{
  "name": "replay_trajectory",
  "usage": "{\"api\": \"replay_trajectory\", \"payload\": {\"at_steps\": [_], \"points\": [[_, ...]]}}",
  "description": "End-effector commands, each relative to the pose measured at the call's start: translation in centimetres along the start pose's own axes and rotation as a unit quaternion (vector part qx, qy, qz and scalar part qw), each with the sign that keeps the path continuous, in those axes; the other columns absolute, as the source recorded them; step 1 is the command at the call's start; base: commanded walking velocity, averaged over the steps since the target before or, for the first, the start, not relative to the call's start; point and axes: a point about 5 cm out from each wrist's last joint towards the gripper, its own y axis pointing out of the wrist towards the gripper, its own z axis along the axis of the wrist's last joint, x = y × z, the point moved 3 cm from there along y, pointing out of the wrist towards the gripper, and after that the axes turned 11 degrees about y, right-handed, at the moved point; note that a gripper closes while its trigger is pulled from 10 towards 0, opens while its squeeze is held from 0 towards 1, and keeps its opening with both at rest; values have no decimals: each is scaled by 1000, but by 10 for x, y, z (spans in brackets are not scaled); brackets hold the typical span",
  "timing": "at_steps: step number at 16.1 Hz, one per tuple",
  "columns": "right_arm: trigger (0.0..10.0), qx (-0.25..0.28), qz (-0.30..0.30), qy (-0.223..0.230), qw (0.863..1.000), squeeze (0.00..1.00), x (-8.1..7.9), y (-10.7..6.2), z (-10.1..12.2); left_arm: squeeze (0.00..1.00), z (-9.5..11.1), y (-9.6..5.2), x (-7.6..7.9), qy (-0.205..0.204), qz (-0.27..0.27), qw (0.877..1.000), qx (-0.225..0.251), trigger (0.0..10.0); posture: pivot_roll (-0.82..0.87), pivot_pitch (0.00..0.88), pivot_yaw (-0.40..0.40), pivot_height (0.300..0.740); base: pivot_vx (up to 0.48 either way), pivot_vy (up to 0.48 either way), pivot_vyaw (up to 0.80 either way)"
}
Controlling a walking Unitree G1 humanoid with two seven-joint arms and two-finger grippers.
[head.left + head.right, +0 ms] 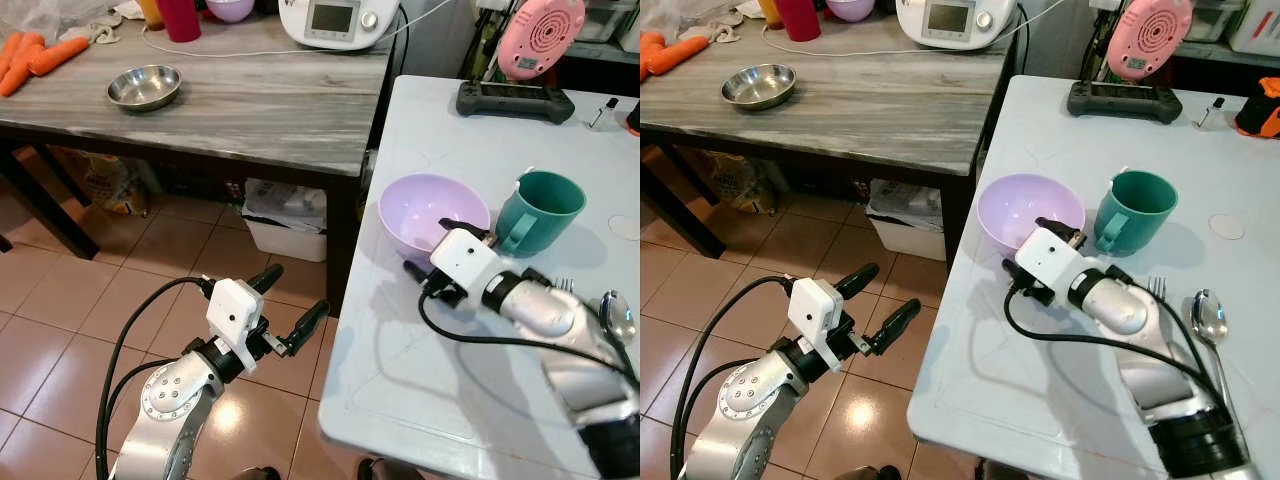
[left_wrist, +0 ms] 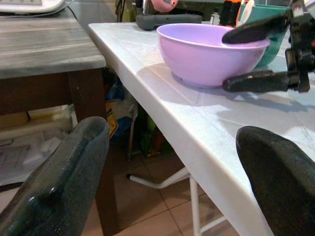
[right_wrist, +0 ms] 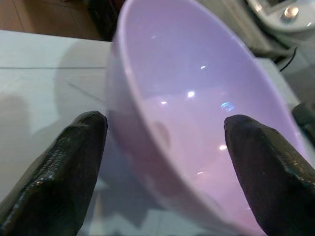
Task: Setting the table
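Observation:
A lilac bowl (image 1: 425,205) stands near the left edge of the white table (image 1: 450,130), with a teal mug (image 1: 540,205) just to its right. My right gripper (image 1: 424,244) is open at the bowl's near rim, one finger inside the bowl and the other outside its wall; the right wrist view shows the bowl (image 3: 197,73) between the fingers (image 3: 74,162). A fork (image 1: 563,285) and a spoon (image 1: 617,315) lie on the table behind my right forearm. My left gripper (image 1: 298,290) hangs open over the floor, left of the table, holding nothing.
A wooden table (image 1: 250,100) at the left carries a steel bowl (image 1: 145,87), carrots (image 1: 35,55) and a white appliance (image 1: 335,20). A black controller (image 1: 515,100) and a pink fan (image 1: 540,35) sit at the white table's far end. A bin (image 1: 285,225) stands underneath.

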Motion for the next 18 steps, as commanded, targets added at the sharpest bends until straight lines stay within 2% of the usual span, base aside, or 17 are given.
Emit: {"api": "replay_trajectory", "payload": {"at_steps": [1,3,7,13,18], "points": [[0,-1,19,-14,1000,0,-1,2,-1,0,2,-2,1,7,-8,1000,2,10000,-159,184,34,740,0,0,0],[0,-8,34,-45,998,0,1,4,-6,0,6,-1,1,4,-10,1000,14,10000,-157,181,37,740,0,0,0],[0,-5,34,-55,998,0,8,8,-9,0,15,1,3,-7,-26,999,33,10000,-154,175,36,740,0,0,0],[0,6,29,-75,997,0,16,11,-6,0,21,2,1,-8,-26,999,36,10000,-152,166,42,740,0,0,0],[0,9,33,-80,996,0,15,12,-8,0,25,5,-1,-5,-23,999,33,10000,-146,165,43,740,0,0,0]]}}
